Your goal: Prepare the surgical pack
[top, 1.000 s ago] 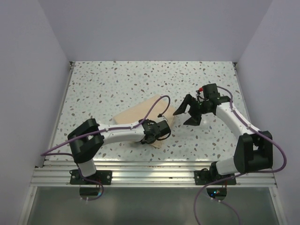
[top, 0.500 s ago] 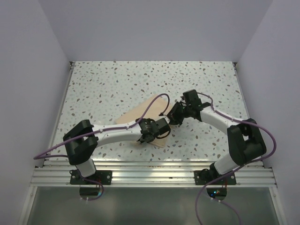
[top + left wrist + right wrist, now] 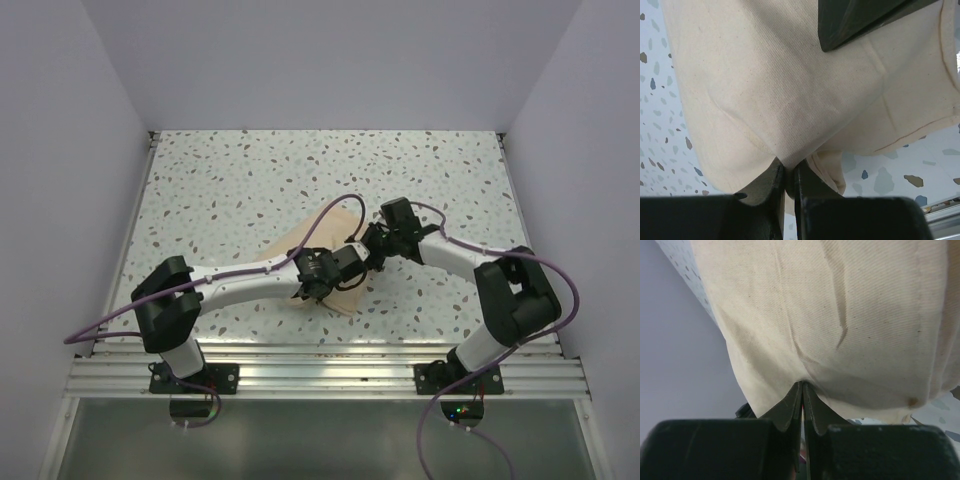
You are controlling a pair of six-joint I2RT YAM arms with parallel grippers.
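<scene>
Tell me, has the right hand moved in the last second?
Yes. The right hand has swung left, away from the right edge of the table, and now pinches the right corner of the surgical pack.

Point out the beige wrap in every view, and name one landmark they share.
Top external: the surgical pack lies mid-table, partly under both wrists.
Left wrist: the surgical pack fills the upper frame, a fold pinched in the left gripper.
Right wrist: the surgical pack fills most of the frame, pinched in the right gripper.
Shared landmark: the speckled tabletop at the cloth's edges.
</scene>
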